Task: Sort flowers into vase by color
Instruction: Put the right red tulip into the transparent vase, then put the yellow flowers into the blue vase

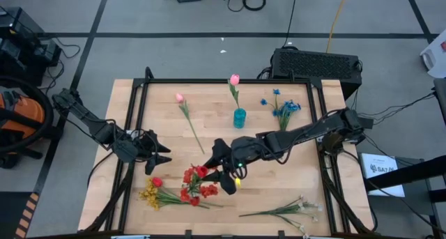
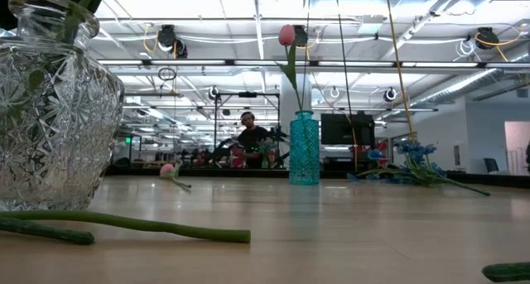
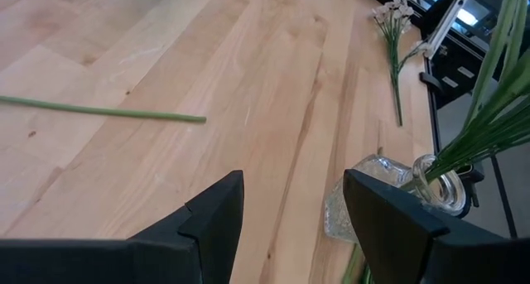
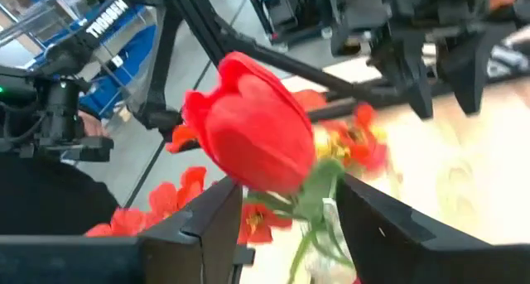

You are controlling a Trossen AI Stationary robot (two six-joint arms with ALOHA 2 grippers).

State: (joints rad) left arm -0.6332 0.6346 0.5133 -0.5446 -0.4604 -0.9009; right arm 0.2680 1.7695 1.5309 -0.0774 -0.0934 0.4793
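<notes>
Right gripper [image 1: 226, 171] over red flower pile at front-centre, fingers spread, red fabric tulip [image 4: 252, 135] between them, stem dropping down, grip unclear; left gripper [image 1: 159, 155] part-open, empty, beside

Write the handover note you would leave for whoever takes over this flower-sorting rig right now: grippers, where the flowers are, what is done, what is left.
Right gripper: open around a red tulip at the clear vase, over the red flowers.
Left gripper: open, empty, waiting at the table's left side.
Done: one pink tulip stands in the teal vase.
Left: a second pink tulip, blue flowers, yellow flowers and white flowers lie on the table.
</notes>
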